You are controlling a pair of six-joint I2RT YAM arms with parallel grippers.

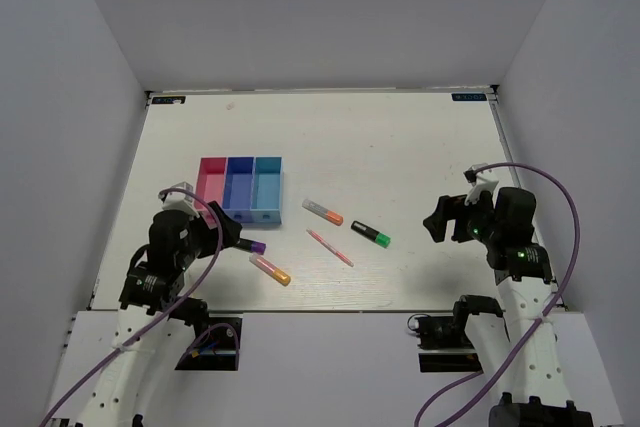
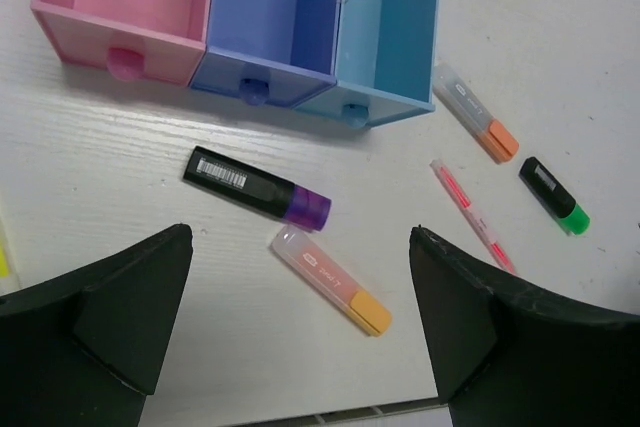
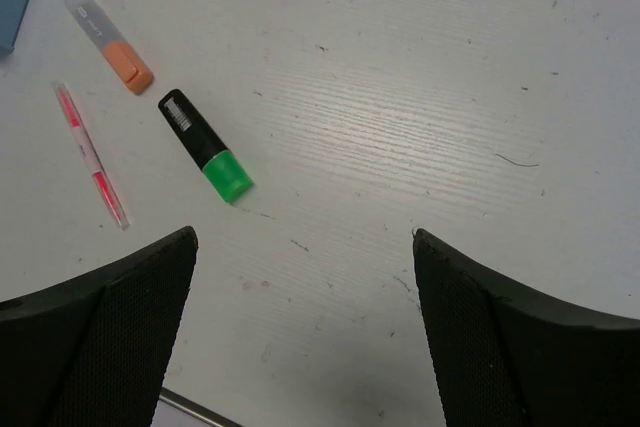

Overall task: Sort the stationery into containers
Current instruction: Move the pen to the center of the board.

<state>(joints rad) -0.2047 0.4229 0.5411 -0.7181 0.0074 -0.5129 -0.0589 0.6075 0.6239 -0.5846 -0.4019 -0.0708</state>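
Black fingers of the left gripper [image 2: 300, 277] fill the foreground, spread wide and holding nothing. The right gripper [image 3: 305, 277] stands just as wide and empty. Nothing is sorted yet, I'd say: all three compartments of the tray [image 2: 262, 79] look bare. Six pieces lie on the table [image 1: 400, 147] in front of it: the purple-capped marker [image 2: 258, 187], pink-and-orange marker [image 2: 330, 279], thin pink pen [image 2: 472, 214], grey-and-orange marker [image 2: 475, 112], black-and-green highlighter [image 2: 554, 194] and a yellow-marked piece at the far left. From above, the left gripper covers part of the purple-capped marker. The left wrist view cuts off the tray's far end.
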